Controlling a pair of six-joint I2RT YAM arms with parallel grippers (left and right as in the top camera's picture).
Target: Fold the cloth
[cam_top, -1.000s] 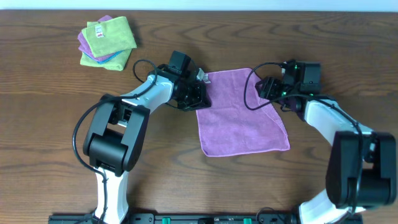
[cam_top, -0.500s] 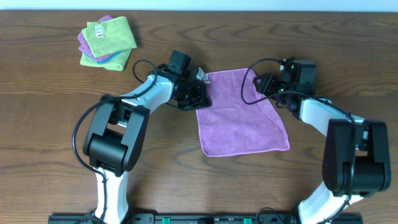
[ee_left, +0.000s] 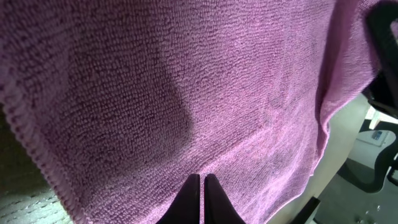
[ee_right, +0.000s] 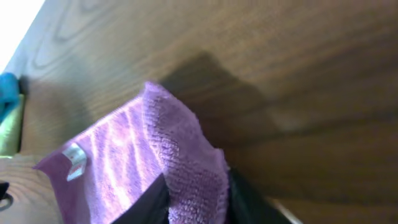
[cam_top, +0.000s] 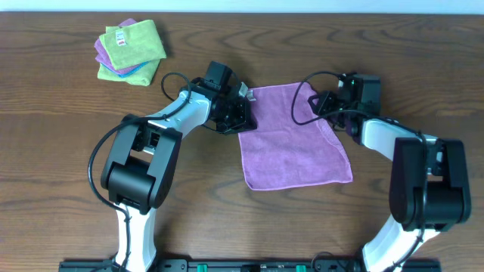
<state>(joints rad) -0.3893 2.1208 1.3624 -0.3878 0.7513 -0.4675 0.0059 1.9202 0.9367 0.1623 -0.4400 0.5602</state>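
The lilac cloth (cam_top: 295, 143) lies spread on the wooden table (cam_top: 60, 151), its white tag (cam_top: 246, 92) at the far left corner. My left gripper (cam_top: 242, 119) sits at the cloth's left edge, just below that corner. In the left wrist view its dark fingers (ee_left: 202, 180) are pressed together with the cloth (ee_left: 186, 93) filling the view beyond them. My right gripper (cam_top: 324, 106) is at the far right corner. In the right wrist view it (ee_right: 196, 199) is closing on a raised fold of cloth (ee_right: 180, 155), and the tag (ee_right: 74, 154) shows beyond.
A stack of folded cloths (cam_top: 130, 51), lime-green on top of purple and blue, lies at the far left of the table. Black cables loop beside both wrists, one of them over the cloth's far right part (cam_top: 302, 94).
My right gripper has shifted a little to the left and farther back. The left arm has not moved.
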